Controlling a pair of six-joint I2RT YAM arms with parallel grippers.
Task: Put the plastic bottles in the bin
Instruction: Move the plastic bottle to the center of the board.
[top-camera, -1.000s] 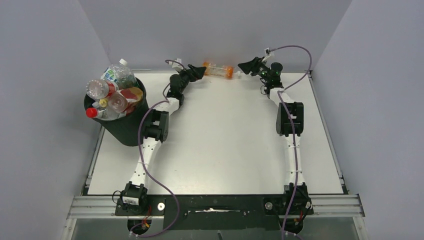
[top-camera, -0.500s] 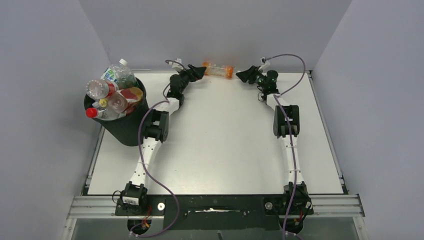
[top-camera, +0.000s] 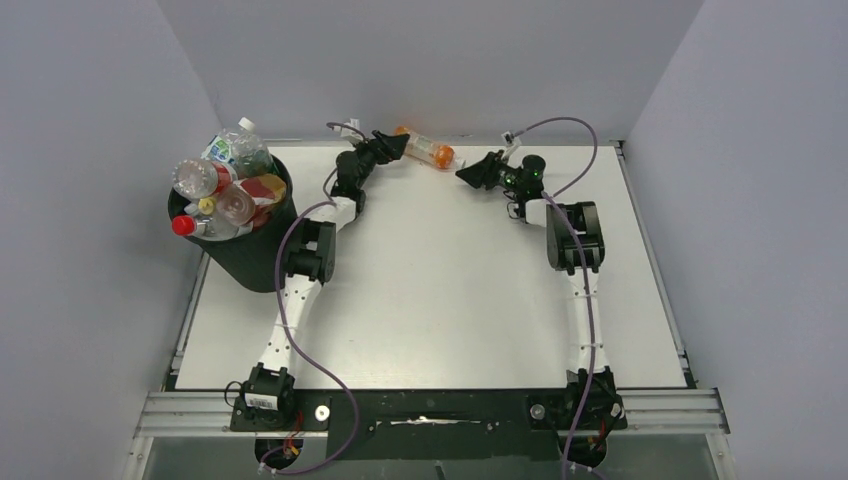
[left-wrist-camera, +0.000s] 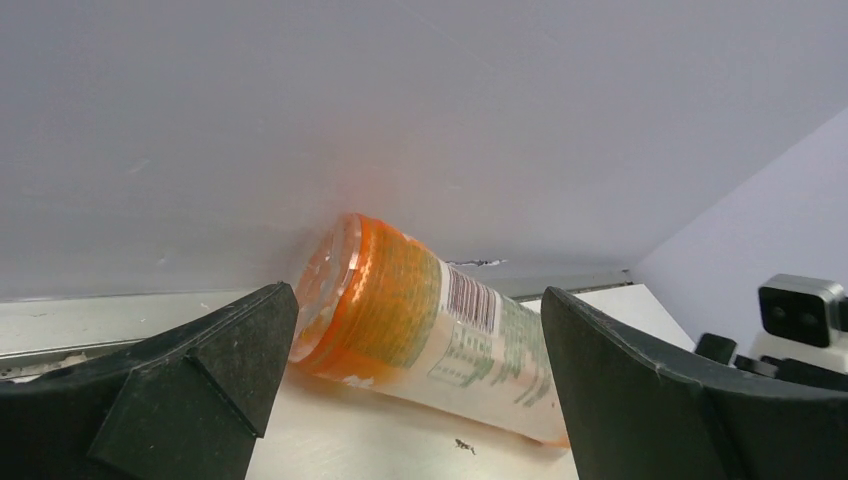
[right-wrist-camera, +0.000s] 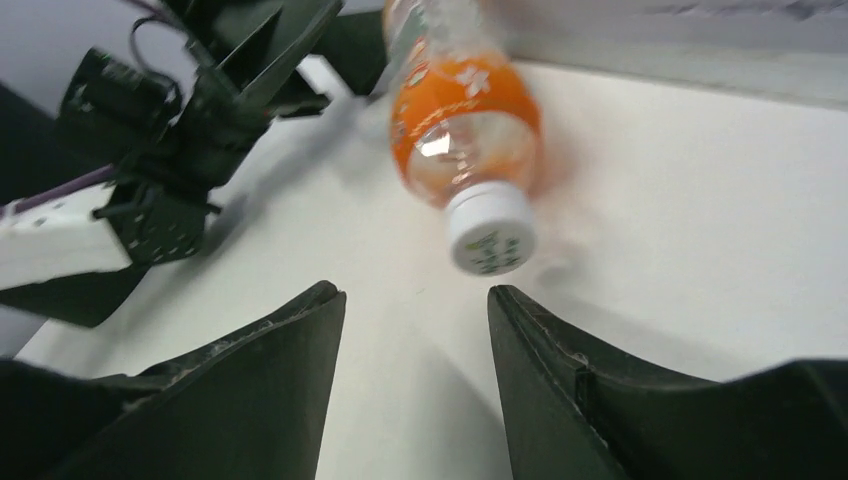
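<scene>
The task is judged to be nearly finished. The bin (top-camera: 245, 250) is seen at the far left of the desk (top-camera: 440, 300), and it is heaped with bottles (top-camera: 225, 190) whose necks and caps rise above its rim. On the desk itself only one orange bottle (top-camera: 425, 150) is found. It lies on its side at the far edge, against the back wall (left-wrist-camera: 420, 110), set at a slant between the two arms. Its base is turned toward the left pincer (top-camera: 395, 145), whose fingers are spread wide with the base framed between them just ahead; whether it is touched cannot be told. Its white cap (right-wrist-camera: 490, 240) is turned toward the right pincer (top-camera: 468, 175), which is likewise spread, with the cap lying just beyond its gap and apart from both fingers. Nothing is gripped by either pincer. What is left, then, is judged to be a single bottle: it has yet to be closed upon, lifted away from the wall, carried across to the left and let go over the bin, where little room is seen among the pile.
</scene>
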